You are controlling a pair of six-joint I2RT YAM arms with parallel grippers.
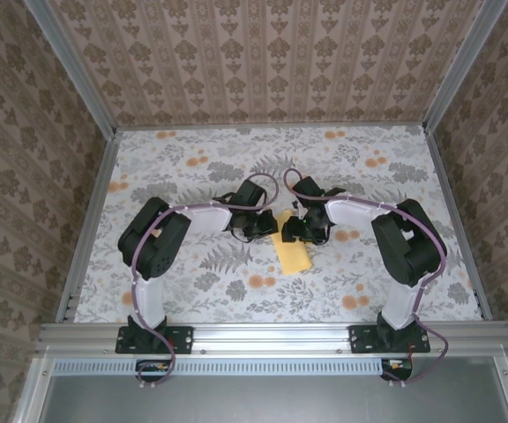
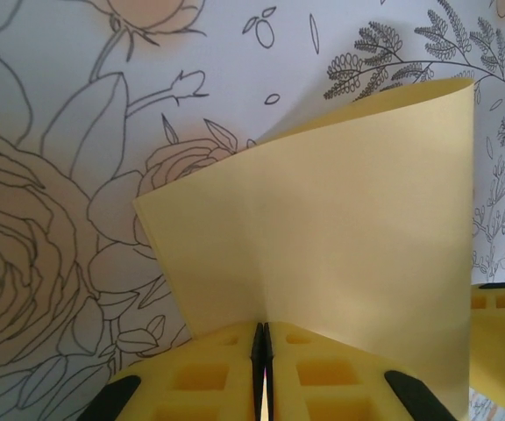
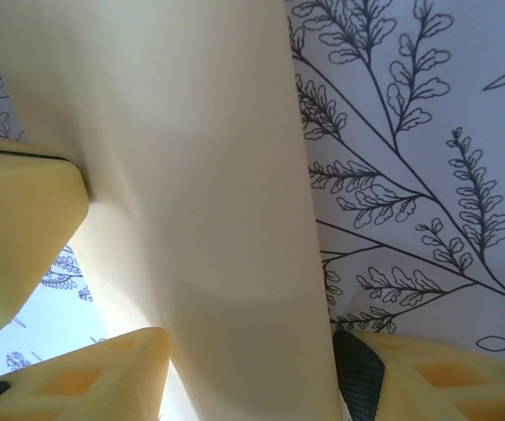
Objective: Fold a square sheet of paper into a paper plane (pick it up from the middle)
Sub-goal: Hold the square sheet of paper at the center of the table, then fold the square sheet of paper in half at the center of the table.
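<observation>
Floral bench (image 1: 236,159). Left gripper (image 2: 261,338): jaws clenched on the square sheet of paper (image 2: 340,228), which curls up mid-bench between the 2 arms. Right gripper (image 3: 251,368): jaws straddle it, grip unclear. Likely light, floppy, easily creased, so pinch gently near the middle.

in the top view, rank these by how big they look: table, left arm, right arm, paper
1. table, by far the largest.
2. left arm and right arm: they look alike, so no ranking between them.
3. paper, the smallest, partly covered by the arms' ends.
</observation>
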